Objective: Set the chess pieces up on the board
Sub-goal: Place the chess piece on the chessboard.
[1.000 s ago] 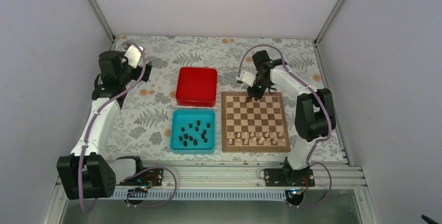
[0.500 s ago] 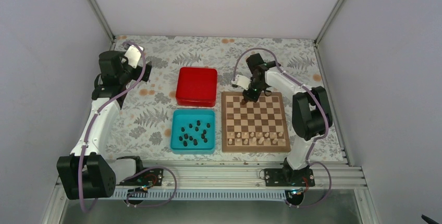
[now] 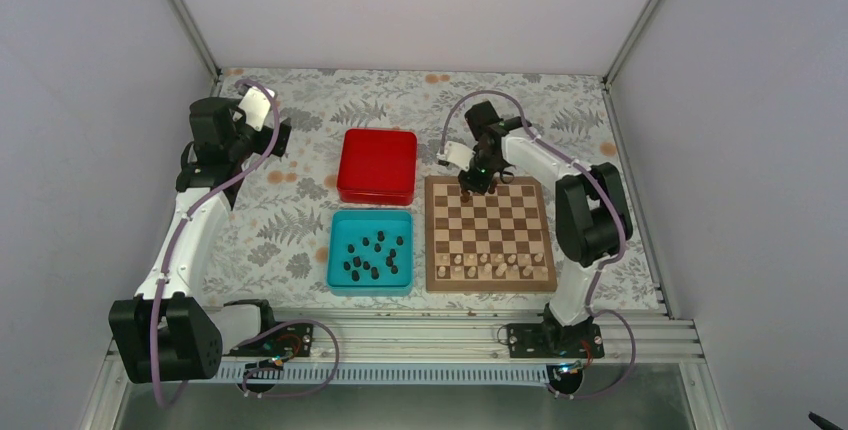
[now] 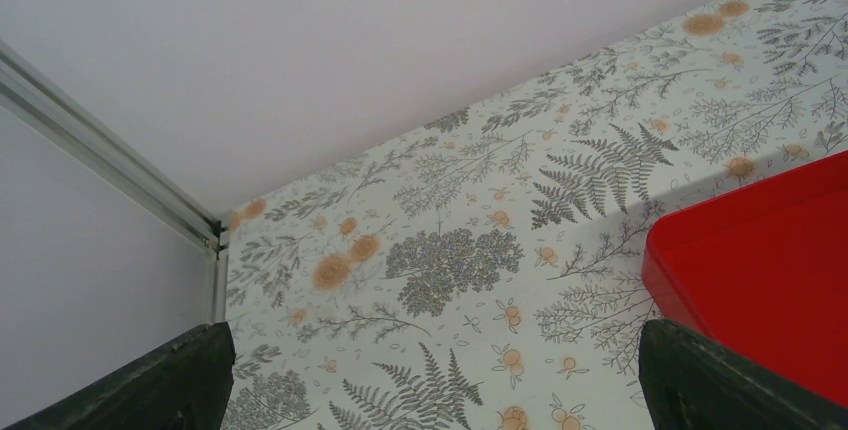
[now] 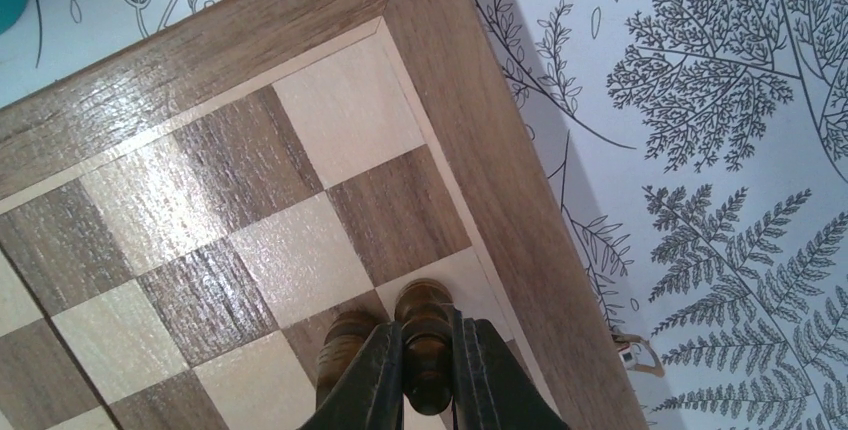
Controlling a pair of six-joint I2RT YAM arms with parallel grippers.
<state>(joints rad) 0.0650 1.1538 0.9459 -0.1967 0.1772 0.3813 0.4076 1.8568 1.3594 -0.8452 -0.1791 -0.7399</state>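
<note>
The board [image 3: 488,230] lies right of centre, and its far left corner [image 5: 200,180] fills the right wrist view. My right gripper [image 3: 467,190] [image 5: 428,332] is shut on one dark chess piece [image 5: 422,300], which stands upright over a light square beside the far border. I cannot tell whether it touches the square. A second dark piece [image 5: 340,340] stands on the neighbouring dark square, right against the gripper. Several more dark chess pieces [image 3: 370,255] lie in the teal tray [image 3: 370,215]. My left gripper [image 3: 283,135] [image 4: 432,335] hangs open near the far left, holding nothing.
A red square box [image 3: 377,165] [image 4: 770,270] sits behind the teal tray, left of the board. Pale pieces [image 3: 495,265] fill the board's two near rows. A floral cloth covers the table, with walls close on three sides.
My right gripper has moved left along the board's far edge, still holding the dark piece. The left arm has not moved.
</note>
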